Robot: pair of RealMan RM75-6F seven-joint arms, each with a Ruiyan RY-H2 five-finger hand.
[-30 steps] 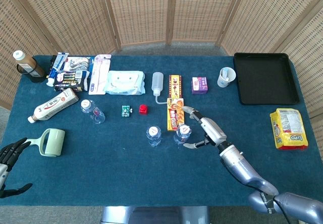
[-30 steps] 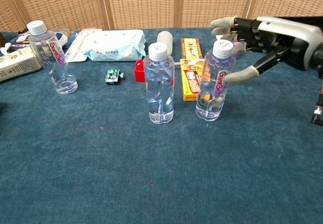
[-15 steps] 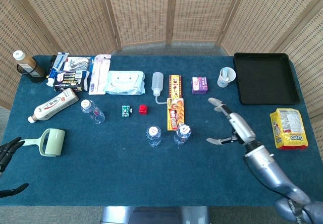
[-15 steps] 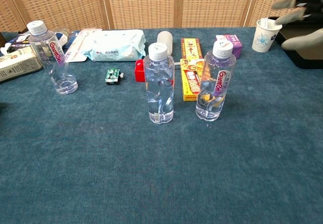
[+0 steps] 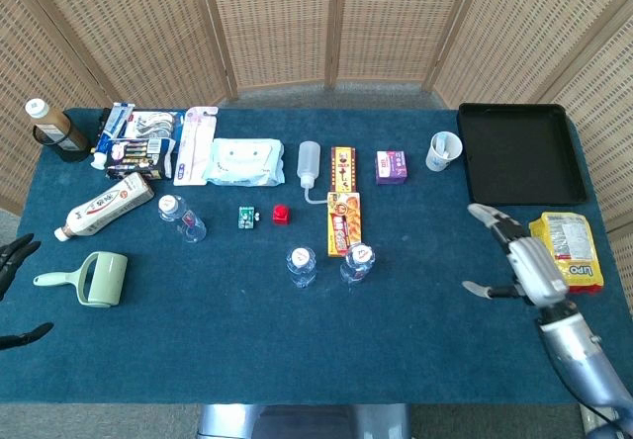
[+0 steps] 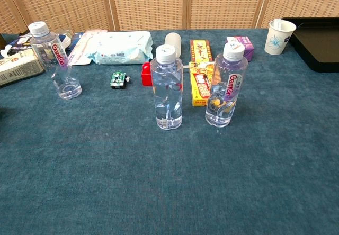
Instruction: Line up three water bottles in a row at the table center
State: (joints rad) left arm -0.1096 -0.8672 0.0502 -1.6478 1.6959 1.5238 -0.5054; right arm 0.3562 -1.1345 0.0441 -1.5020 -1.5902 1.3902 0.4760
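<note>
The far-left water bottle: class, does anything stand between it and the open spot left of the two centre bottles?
Nothing visible does. The far-left water bottle has bare blue cloth between it and the middle bottle. The small green item and red block lie further back, off that path.

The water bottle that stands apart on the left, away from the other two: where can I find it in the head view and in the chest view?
Head view: the far-left water bottle stands left of centre, just right of the white bottle lying on its side.
Chest view: it stands upright near the left edge, well left of the other two bottles.
Shared landmark: the small green item lies just to its right in both views.
</note>
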